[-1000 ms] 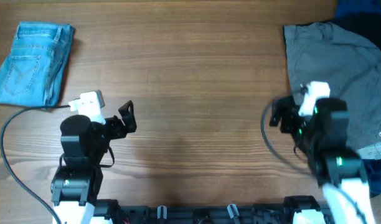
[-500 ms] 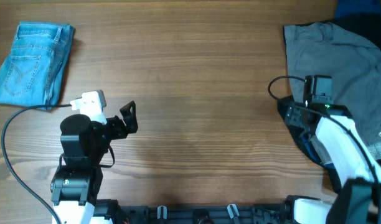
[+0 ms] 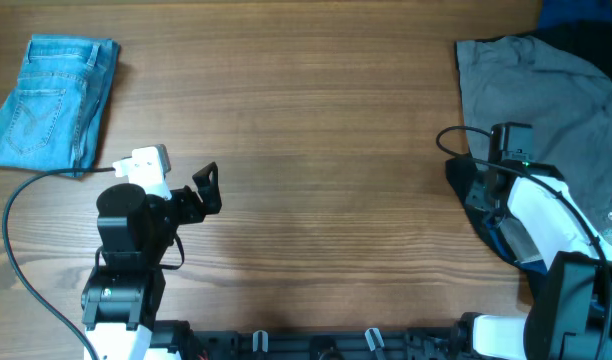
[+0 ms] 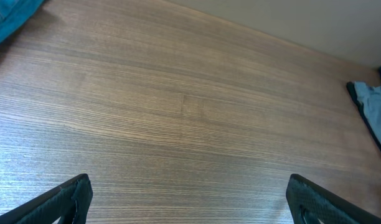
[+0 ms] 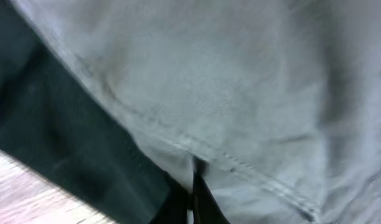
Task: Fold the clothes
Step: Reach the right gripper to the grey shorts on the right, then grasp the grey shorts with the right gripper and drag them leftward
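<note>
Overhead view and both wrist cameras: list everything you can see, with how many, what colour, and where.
jeans: one, blue, folded, table's far left corner
grey garment: one, grey, rumpled, right side
dark cloth: one, dark blue, far right corner
table: one, brown wood
cable: one, black, beside left arm
left gripper: one, black, open over bare wood
right gripper: one, black, at grey garment's edge, jaws hidden

Black arms (image 3: pixel 126 240), white casings (image 3: pixel 144 163), looping black cables (image 3: pixel 7 230)
</note>
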